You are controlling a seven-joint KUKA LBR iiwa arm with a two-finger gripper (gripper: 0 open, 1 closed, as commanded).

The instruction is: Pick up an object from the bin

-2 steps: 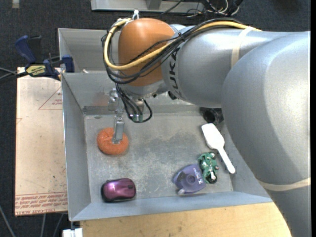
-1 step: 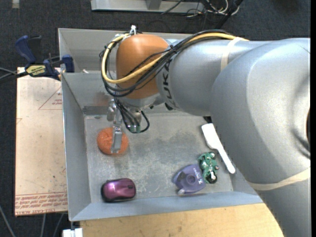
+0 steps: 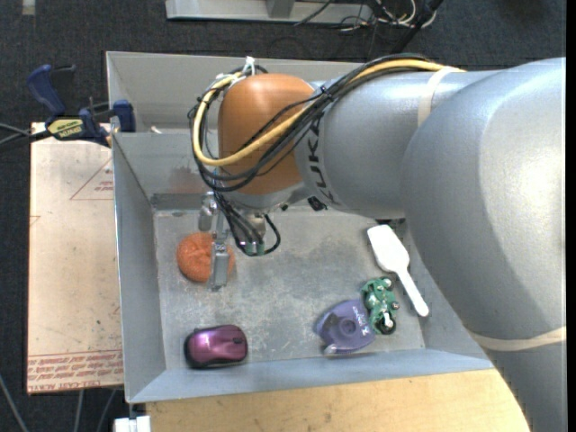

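Orange ball lies at the left of the bin. Hand is lowered against the ball's right side; whether it is open or closed cannot be told. Purple mouse-shaped item lies at the front. Green toy and white spatula lie to the right.

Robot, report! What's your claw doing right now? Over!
Claw low, against orange ball. Ball on the floor, not lifted. Purple mouse and white spatula well apart, nothing in the way. Over.
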